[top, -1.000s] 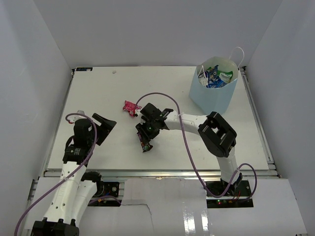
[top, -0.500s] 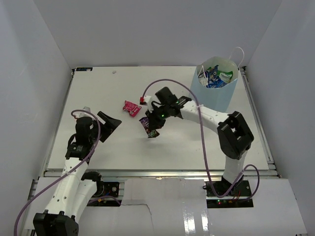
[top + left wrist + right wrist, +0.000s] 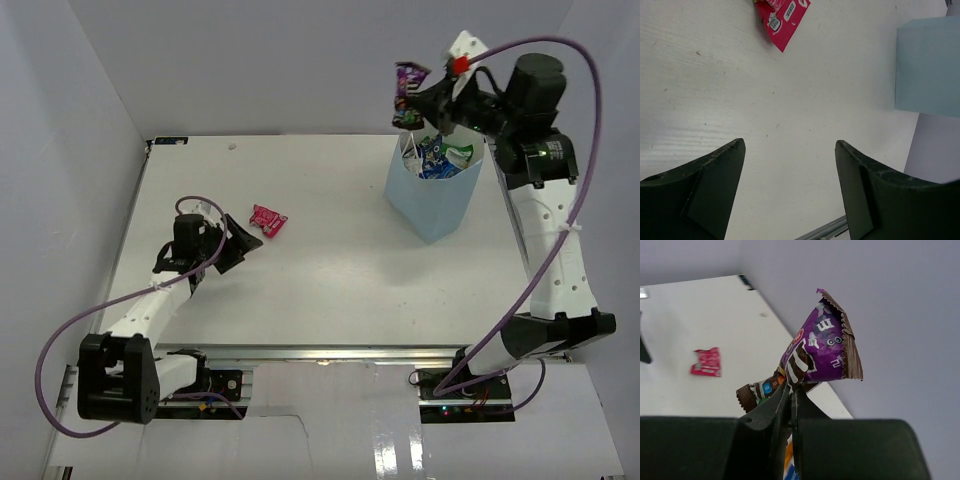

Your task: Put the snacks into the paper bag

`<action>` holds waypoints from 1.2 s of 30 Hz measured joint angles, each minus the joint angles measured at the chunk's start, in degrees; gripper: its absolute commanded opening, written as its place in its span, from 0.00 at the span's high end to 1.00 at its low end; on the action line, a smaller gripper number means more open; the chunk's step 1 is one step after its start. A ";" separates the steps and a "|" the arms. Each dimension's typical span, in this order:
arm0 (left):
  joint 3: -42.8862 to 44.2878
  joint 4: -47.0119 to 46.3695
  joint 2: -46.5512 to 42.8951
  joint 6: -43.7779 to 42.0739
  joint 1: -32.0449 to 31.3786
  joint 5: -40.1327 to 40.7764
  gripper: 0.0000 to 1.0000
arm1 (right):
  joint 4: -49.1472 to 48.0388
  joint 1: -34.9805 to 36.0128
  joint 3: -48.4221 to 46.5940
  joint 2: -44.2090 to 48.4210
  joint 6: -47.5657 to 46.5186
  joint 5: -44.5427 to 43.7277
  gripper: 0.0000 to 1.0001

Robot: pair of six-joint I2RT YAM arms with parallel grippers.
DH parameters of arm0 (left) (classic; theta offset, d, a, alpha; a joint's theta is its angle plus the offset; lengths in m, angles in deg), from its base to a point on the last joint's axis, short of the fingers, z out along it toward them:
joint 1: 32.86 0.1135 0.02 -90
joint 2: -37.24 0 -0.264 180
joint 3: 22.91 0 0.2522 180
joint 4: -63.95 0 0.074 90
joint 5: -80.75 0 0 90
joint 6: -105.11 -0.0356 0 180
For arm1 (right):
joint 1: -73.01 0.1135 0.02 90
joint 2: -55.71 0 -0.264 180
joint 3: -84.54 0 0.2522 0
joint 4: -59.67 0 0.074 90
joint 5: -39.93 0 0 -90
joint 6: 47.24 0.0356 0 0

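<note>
Above paper bag (image 3: 432, 203), roughly: right gripper (image 3: 420, 103).

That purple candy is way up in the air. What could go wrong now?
The right fingers pinch the candy around its middle, but it might still slip early. It seems to hang over the rim of the bag, not its middle, so it could land outside. Lowering might also knock the bag.

Pink packet (image 3: 784, 20) was cut by the top edge, bag (image 3: 927, 65) ran off the right, candy bar (image 3: 815, 355) was part hidden by fingers (image 3: 765, 415).
</note>
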 measured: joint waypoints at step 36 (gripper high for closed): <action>27.65 3.10 33.62 -18.80 0.00 1.57 0.32 | 4.81 -16.22 18.23 4.74 -3.87 4.17 0.32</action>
